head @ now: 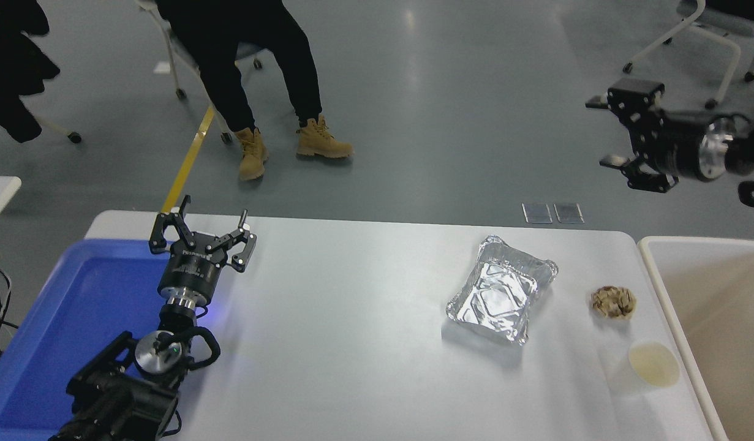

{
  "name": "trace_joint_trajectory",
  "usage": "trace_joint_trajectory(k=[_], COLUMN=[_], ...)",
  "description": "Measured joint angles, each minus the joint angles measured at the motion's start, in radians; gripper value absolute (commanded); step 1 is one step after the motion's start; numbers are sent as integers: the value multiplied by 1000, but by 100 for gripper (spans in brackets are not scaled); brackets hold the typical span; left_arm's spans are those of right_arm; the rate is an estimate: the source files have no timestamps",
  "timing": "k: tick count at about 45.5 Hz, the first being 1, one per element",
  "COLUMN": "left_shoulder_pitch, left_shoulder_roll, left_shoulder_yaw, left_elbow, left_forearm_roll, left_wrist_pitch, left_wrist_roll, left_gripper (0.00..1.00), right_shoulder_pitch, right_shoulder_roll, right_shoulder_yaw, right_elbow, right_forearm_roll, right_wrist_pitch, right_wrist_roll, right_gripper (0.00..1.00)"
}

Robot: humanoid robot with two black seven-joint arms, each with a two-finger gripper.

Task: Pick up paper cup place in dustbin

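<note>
The paper cup (646, 370) stands upright near the table's front right corner, white with a cream inside. Just right of the table sits the beige dustbin (658, 294), its thick white rim running along the table edge. My right gripper (604, 131) is open and holds nothing; it hangs high over the floor beyond the table's far right corner, well away from the cup, pointing left. My left gripper (202, 228) is open and parked at the lower left beside the blue tray.
A silver foil tray (502, 288) lies right of centre. A crumpled brown paper ball (612, 302) rests between it and the dustbin, just behind the cup. A blue tray (58, 318) fills the left end. A person sits beyond the table at top left.
</note>
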Motion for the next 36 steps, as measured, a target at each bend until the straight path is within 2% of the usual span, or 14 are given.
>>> trace_joint_trajectory(k=[9, 19, 36], left_shoulder_pitch=[0, 0, -1], left_shoulder_roll=[0, 0, 0], left_shoulder_yaw=[0, -1, -1], left_elbow=[0, 0, 0], left_forearm_roll=[0, 0, -1], left_wrist_pitch=[0, 0, 0], left_wrist_roll=[0, 0, 0], left_gripper=[99, 99, 99], right_shoulder_pitch=[252, 488, 608], right_shoulder_roll=[23, 107, 225], right_shoulder_yaw=[-283, -564, -770], right_elbow=[148, 295, 434], right_forearm_roll=[-95, -161, -251], right_wrist_pitch=[13, 48, 108], right_wrist_roll=[5, 49, 80], right_gripper=[100, 100, 100])
